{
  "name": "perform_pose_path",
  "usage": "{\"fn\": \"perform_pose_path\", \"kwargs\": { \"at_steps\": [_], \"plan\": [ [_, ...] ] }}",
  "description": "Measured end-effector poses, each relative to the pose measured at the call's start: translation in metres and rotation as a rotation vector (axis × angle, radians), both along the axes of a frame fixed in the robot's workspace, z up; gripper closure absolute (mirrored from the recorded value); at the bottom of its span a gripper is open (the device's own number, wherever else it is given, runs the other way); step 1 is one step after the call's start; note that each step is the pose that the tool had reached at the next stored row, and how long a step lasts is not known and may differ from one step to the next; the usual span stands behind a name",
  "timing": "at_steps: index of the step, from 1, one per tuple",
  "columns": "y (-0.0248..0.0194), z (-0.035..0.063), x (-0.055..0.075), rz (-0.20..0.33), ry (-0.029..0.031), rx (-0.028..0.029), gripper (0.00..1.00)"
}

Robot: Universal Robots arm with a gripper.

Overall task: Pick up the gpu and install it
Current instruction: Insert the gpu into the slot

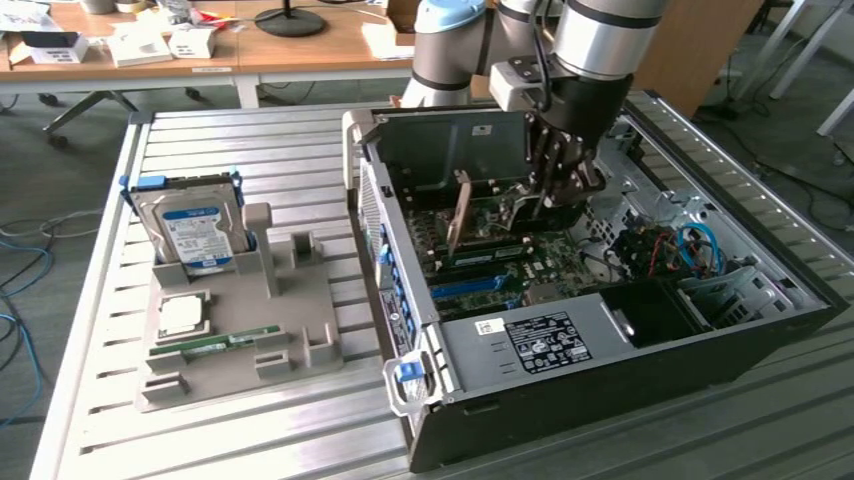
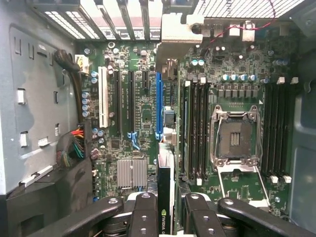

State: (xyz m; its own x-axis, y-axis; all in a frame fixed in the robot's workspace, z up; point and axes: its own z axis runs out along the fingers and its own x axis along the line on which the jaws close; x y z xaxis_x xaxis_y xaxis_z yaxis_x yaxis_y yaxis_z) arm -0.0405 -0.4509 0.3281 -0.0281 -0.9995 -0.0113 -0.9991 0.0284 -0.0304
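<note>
– Gripper (image 2: pixel 165 210) state?
– Fingers (image 2: pixel 143 217) clamped on gpu (image 2: pixel 166 177), card edge-on between them.
– Card location?
– Inside open computer case (image 1: pixel 601 410), over motherboard (image 2: pixel 133 123), in line with long blue slot (image 2: pixel 159 98). Seated or not: cannot tell.

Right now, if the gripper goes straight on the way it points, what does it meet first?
The gpu in the gripper leads, so the card touches first: probably the blue slot on the motherboard, in line with its edge in the wrist view. Nothing seems to lie between; depth is unclear.
</note>
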Motion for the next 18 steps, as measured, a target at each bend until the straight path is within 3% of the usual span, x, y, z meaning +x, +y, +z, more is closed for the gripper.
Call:
{"fn": "perform_pose_path", "kwargs": {
  "at_steps": [6,18],
  "plan": [
    [0.0000,-0.0101,-0.0001,0.000,-0.0001,0.0002,0.74],
    [0.0000,-0.0105,-0.0058,0.000,-0.0005,-0.0002,0.74]
  ]
}}
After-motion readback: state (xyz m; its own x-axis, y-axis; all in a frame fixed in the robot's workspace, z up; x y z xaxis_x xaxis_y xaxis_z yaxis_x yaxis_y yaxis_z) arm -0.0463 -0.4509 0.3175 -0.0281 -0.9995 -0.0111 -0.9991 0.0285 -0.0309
